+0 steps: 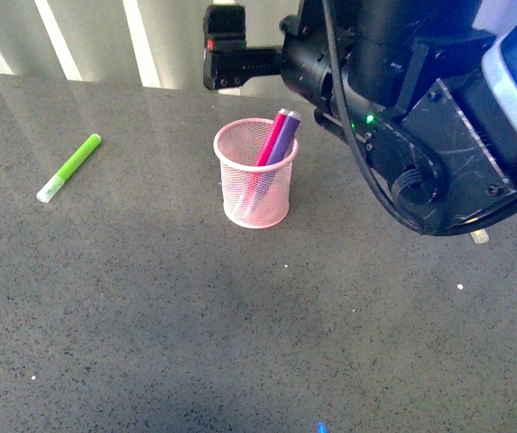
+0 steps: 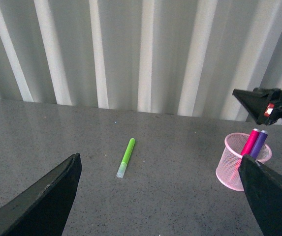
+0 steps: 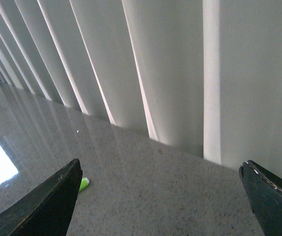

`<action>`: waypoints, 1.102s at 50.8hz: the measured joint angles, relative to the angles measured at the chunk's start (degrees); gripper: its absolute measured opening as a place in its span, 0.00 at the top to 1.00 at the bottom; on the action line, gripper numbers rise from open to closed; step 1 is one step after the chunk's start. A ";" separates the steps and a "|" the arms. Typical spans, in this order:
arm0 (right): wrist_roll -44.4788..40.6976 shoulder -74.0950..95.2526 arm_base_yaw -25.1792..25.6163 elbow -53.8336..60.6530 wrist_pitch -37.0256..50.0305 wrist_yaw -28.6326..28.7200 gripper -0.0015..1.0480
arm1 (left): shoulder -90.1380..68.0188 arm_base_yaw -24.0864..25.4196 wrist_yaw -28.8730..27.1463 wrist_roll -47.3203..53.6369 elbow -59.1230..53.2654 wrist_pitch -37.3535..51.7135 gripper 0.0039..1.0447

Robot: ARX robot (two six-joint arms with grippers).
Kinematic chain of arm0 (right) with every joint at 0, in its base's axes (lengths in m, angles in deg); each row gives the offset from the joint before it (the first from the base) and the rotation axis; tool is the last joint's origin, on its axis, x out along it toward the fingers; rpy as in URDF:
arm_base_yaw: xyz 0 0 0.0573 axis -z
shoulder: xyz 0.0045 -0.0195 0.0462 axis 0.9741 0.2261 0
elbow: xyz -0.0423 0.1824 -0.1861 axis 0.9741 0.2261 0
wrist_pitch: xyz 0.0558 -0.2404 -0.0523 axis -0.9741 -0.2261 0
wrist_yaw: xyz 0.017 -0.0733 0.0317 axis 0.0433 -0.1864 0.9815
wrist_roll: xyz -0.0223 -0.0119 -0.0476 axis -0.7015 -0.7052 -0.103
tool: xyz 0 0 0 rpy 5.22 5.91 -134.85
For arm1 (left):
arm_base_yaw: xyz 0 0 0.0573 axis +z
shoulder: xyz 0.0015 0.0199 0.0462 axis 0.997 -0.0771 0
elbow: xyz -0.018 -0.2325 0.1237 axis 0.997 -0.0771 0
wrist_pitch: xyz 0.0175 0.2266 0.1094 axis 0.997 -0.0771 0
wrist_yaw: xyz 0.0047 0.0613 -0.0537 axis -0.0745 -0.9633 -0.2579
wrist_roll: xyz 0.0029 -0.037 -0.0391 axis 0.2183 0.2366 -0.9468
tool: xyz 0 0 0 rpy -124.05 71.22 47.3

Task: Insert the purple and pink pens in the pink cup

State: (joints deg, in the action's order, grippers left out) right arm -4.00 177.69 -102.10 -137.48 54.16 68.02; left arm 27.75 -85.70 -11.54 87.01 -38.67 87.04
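Right gripper [image 3: 158, 196] spread wide, nothing between the fingers; raised above the table [image 1: 150, 316] and aimed toward the striped wall [image 3: 170, 73], with only the tip of the green marker [image 3: 84, 184] showing beside one finger. Right arm [image 1: 402, 117] filling the upper right of the front view, reaching past and behind the cup [image 1: 255, 176]. Left gripper [image 2: 158, 196] likewise spread wide and empty, held over the table, facing the wall. Cup upright near the table's middle, just below the right arm's forward end. Pink pen [image 1: 271, 140] and purple pen [image 1: 283, 137] both inside the cup, side by side and touching, long axes steeply tilted, upper ends leaning up and to the right against the far-right rim, lower ends down inside the mesh. Green marker lying flat well to the left of the cup, long axis diagonal, clear cap end nearer the robot.
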 joint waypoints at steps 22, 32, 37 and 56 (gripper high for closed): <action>-13.14 -27.34 4.37 23.50 3.26 -13.53 0.07 | 0.00 0.00 0.00 -0.02 0.00 0.00 0.06; -20.17 -39.93 9.68 38.12 1.22 -19.89 0.07 | 0.00 0.00 0.02 -0.02 -0.02 0.00 0.06; -23.41 -46.38 12.28 44.63 0.59 -21.53 0.07 | 0.00 0.00 0.02 0.00 -0.02 0.00 0.06; -12.28 -64.72 23.82 60.33 -9.31 -10.88 0.54 | 0.04 0.00 0.02 0.00 0.00 0.00 0.06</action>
State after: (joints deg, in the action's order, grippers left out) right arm -16.28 112.97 -78.28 -77.15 44.85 57.14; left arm 27.79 -85.70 -11.52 87.01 -38.67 87.04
